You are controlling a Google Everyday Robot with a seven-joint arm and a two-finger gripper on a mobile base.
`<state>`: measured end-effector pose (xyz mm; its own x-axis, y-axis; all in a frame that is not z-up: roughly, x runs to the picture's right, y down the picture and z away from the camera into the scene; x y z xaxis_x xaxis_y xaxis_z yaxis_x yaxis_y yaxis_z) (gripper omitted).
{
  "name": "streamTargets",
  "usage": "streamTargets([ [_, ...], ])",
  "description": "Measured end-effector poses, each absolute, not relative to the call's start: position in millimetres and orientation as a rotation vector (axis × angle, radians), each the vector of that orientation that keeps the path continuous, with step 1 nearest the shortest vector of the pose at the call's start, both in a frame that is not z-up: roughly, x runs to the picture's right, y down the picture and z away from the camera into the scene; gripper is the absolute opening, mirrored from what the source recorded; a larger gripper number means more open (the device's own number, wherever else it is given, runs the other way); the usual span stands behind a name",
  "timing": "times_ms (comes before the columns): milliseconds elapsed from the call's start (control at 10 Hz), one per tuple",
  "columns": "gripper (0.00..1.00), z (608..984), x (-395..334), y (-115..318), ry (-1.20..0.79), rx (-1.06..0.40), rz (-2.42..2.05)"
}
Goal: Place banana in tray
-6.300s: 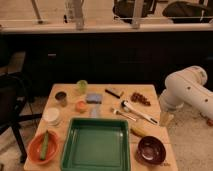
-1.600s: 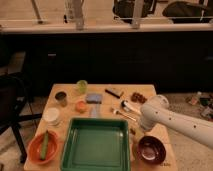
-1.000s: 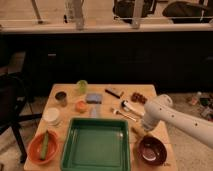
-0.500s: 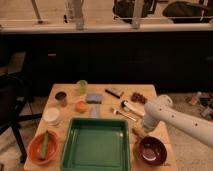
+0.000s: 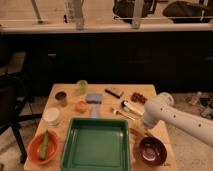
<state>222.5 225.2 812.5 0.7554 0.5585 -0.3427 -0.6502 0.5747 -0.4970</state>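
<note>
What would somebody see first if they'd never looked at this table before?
Probably the big green tray at the front middle of the table, and the white robot arm that enters from the right. Its gripper is down low just beside the tray's right rim, behind the dark bowl.

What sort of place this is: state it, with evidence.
Probably a robot test area staged like a kitchen: a wooden table set with a green tray, cup and maroon bowl, dark cabinets behind. The gripper is low beside the tray's right rim.
</note>
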Motion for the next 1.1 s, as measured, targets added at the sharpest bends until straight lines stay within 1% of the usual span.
streamTargets([
  [500,0.00,803.6,242.9,193.6,0.146,-0.556,0.741],
  [800,0.00,780.0,237.7,169.9,0.101,-0.503,0.701],
  [1100,0.00,754.2,203.9,160.0,0.007,-0.491,0.580],
])
